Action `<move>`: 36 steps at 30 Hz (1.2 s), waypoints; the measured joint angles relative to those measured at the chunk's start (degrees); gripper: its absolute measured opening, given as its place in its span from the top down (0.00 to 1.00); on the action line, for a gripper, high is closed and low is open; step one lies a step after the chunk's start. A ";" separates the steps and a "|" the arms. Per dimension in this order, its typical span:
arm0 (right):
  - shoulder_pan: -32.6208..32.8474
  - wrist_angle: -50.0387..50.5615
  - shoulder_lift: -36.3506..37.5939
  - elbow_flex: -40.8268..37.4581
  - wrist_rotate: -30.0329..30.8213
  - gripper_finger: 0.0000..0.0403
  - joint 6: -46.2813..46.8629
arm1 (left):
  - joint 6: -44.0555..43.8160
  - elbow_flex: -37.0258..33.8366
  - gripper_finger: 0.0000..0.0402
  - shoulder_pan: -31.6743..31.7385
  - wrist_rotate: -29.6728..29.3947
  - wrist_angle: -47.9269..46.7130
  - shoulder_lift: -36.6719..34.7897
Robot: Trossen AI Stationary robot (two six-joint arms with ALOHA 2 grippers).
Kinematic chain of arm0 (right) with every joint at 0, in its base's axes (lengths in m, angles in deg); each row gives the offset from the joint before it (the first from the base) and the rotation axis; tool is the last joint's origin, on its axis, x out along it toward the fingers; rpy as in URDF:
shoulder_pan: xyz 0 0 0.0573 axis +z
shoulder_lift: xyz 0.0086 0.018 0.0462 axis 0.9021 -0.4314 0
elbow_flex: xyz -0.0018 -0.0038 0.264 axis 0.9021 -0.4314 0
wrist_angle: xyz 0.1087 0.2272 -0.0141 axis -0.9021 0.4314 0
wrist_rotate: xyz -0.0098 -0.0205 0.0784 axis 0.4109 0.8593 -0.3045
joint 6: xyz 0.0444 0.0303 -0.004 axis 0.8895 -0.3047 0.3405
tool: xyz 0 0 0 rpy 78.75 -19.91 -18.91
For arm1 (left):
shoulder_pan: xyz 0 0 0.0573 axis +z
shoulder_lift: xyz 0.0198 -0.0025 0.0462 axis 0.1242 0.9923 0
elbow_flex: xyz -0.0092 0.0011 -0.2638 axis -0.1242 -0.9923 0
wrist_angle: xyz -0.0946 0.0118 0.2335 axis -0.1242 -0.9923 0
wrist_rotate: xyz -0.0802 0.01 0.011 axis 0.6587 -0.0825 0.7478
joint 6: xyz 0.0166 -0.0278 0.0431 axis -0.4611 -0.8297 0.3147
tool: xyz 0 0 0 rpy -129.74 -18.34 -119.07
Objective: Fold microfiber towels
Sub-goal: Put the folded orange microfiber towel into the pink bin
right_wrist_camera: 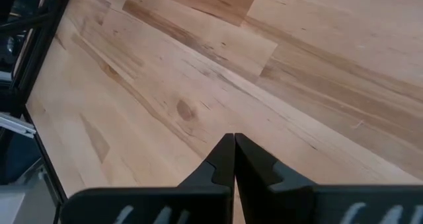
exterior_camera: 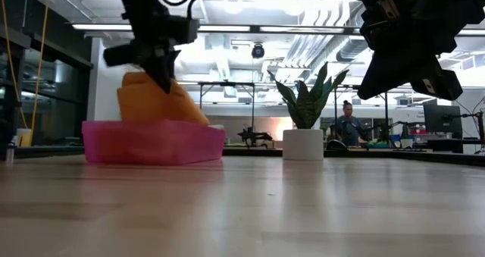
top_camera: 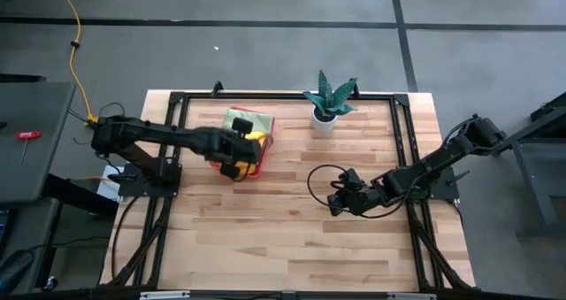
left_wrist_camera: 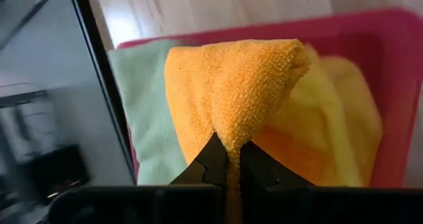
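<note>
Grey floor (top_camera: 265, 43); bright, possibly fluorescent, ceiling lights (exterior_camera: 227, 27).

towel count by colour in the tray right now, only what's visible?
Orange towel: 1, pinched by the left end effector
Yellow towel: at least 1, layers not separable
Light green towel: 1
Teal: 0 visible
Total visible: 3, all over the pink tray

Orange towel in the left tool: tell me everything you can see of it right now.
The orange towel is soft, nubbly terry-like cloth, plain orange. The left tool is shut on a pinch of it, pulling it up into a draped peak above the pink tray, its lower part still in the tray. It lies over a yellow towel beside a light green towel. Its full outline is hidden.
</note>
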 joint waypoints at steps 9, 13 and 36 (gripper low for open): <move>0.00 0.00 0.00 0.00 -0.41 1.00 -0.54 | 5.37 1.44 1.00 0.41 -10.73 -0.37 -6.17; 0.00 -0.07 0.00 0.00 -0.43 1.00 -0.57 | 20.25 4.34 1.00 6.94 -18.47 4.10 -9.82; 0.04 -0.96 0.00 0.00 -1.44 1.00 -0.58 | -0.79 -6.26 1.00 1.18 -7.87 5.44 0.58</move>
